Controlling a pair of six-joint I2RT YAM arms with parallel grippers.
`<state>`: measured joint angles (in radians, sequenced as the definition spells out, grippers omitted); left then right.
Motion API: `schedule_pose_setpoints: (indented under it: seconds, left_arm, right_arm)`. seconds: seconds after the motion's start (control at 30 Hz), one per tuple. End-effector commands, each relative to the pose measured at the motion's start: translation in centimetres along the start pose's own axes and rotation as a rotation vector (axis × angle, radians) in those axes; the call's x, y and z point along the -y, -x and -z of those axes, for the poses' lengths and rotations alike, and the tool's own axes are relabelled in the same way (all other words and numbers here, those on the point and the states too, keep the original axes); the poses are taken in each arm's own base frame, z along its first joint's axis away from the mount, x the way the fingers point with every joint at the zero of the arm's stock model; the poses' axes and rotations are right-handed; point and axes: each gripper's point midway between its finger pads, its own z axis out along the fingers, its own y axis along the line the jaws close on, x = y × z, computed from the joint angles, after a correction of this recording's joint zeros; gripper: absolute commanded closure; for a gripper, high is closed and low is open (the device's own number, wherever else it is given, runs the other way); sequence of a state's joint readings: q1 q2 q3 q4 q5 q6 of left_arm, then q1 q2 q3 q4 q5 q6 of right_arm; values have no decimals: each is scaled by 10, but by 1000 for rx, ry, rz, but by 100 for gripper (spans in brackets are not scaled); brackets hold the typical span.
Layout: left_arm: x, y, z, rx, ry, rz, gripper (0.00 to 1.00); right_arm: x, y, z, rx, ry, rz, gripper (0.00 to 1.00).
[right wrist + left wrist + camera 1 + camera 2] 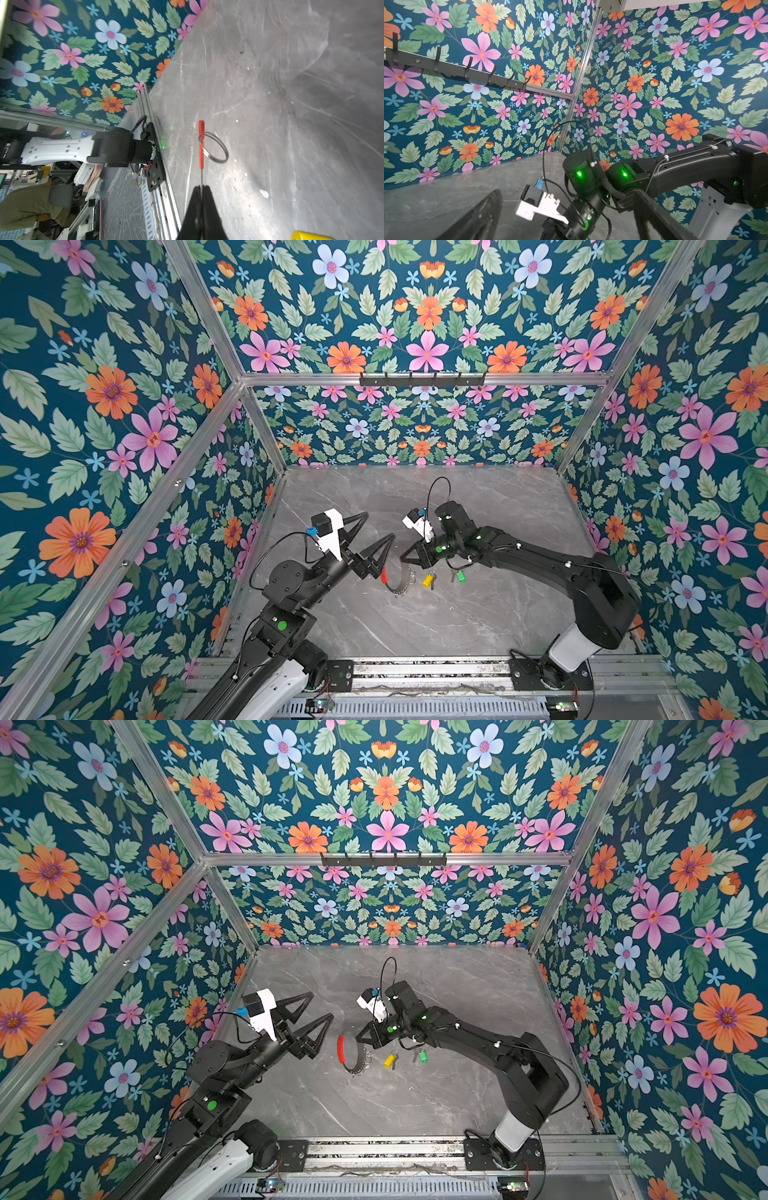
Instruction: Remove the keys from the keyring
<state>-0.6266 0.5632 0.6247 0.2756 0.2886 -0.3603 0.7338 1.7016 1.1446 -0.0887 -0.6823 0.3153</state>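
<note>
Marble tabletop [457, 497]: we've got the right gripper [201, 188] pinched shut on the keyring [401, 588] wire. Red sleeve [340, 1048] faces our wide-open left gripper [322, 1005], just beside it. Yellow key [427, 581] and green key [460, 576] lie on the table, on the loop's right.

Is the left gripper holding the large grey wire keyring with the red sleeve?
No, the left gripper stands wide open, apart from the keyring; the right gripper pinches it.

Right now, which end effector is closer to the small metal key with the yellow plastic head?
Right. The right end effector, shut on the grey wire keyring, is beside the key; the open left end effector is beyond the keyring.
</note>
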Motion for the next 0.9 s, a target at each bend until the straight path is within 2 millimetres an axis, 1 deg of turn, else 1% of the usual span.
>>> schedule_pose_setpoints:
  seconds: [0.0, 0.17, 0.27, 0.43, 0.5, 0.6, 0.7, 0.8, 0.87]
  left_arm:
    - [0, 4, 0, 23, -1, -1, 0]
    - [-2, -3, -1, 12, 0, 16, 0]
    - [-3, -6, -1, 7, 1, 24, 0]
    - [-5, -9, -2, 2, 4, 31, 0]
    - [-5, -10, -2, 0, 6, 35, 0]
    - [-6, -11, -3, -6, 6, 37, 0]
    - [-6, -12, -4, -9, 9, 38, 0]
    - [-8, -13, -5, -11, 15, 39, 0]
    - [-10, -15, -6, -16, 22, 40, 0]
  right_arm:
    - [16, -6, -11, -44, 7, -80, 100]
    - [37, -12, -25, -99, 7, -147, 100]
    - [51, -13, -31, -117, -28, -180, 99]
    - [82, -17, -34, -143, -124, -265, 86]
    - [90, -17, -34, -152, -156, -285, 77]
    - [94, -14, -31, -145, -193, -281, 65]
    - [94, -8, -23, -122, -233, -264, 56]
    - [97, -2, -10, -94, -305, -241, 49]
    - [98, 2, 1, -72, -360, -226, 47]
